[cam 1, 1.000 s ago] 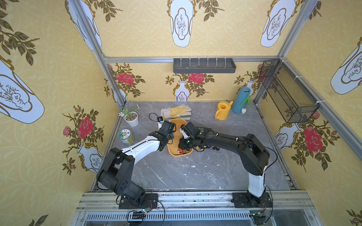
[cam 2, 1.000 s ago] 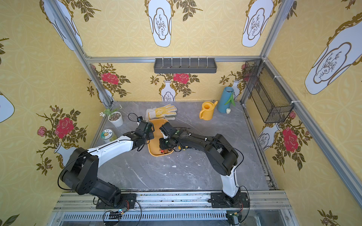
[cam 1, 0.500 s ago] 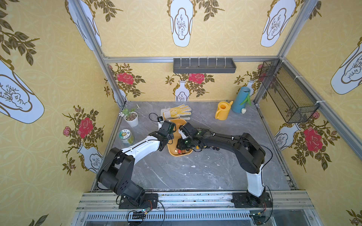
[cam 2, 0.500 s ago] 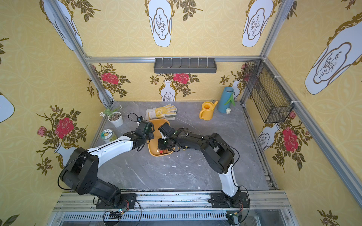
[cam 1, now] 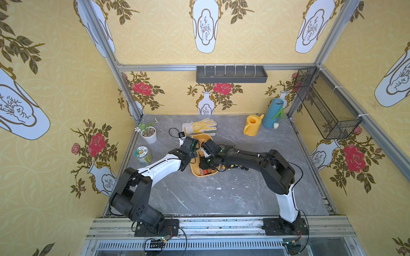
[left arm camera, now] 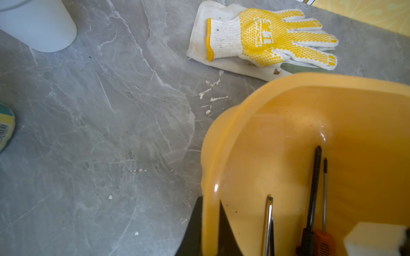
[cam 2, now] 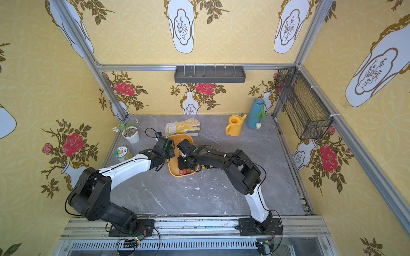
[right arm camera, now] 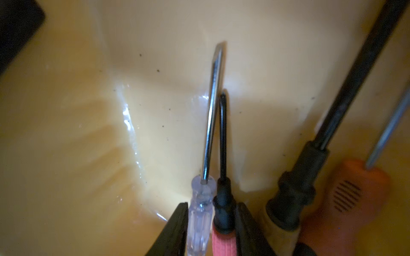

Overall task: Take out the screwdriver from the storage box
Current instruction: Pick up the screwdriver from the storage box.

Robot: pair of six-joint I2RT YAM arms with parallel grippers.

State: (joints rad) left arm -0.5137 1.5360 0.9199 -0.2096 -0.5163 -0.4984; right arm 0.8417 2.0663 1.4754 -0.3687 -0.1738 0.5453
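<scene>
Storage box on grey table, mid-workspace, far short end just beside glove.

Left gripper: clamped on the box's side wall, one finger outside, one inside.

Right gripper: down inside the box, jaws part open around two handles lying side by side, clear-handled screwdriver and red-handled screwdriver. The fingers stand either side of the handles, not yet closed on them. Both shafts point toward the glove end of the box. Cannot tell whether either tool is off the box floor.

Black-shafted screwdriver and orange-handled screwdriver lie alongside, outside the jaws. All four tools are inside the box.
</scene>
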